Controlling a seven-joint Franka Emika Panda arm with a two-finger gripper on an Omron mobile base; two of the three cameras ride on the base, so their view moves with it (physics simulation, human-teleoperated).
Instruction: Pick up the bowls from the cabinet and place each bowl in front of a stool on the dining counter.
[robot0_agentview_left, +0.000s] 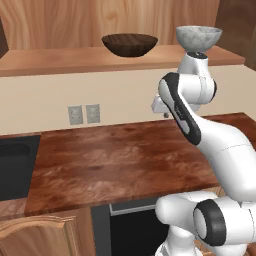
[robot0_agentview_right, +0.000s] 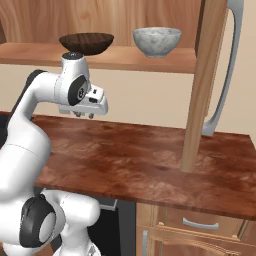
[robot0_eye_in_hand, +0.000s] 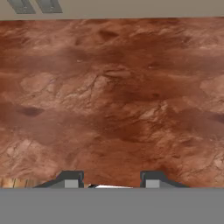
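Currently the two-finger gripper (robot0_eye_in_hand: 108, 183), jaws parted and empty, points down below the light tan shelf (robot0_agentview_left: 75, 59); it should rise squarely toward the pale speckled stone-look bowl (robot0_agentview_left: 198, 36) resting there.

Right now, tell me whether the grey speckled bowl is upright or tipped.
Upright. The speckled bowl sits on its base on the cabinet shelf, rim level and facing up, beside the wooden bowl.
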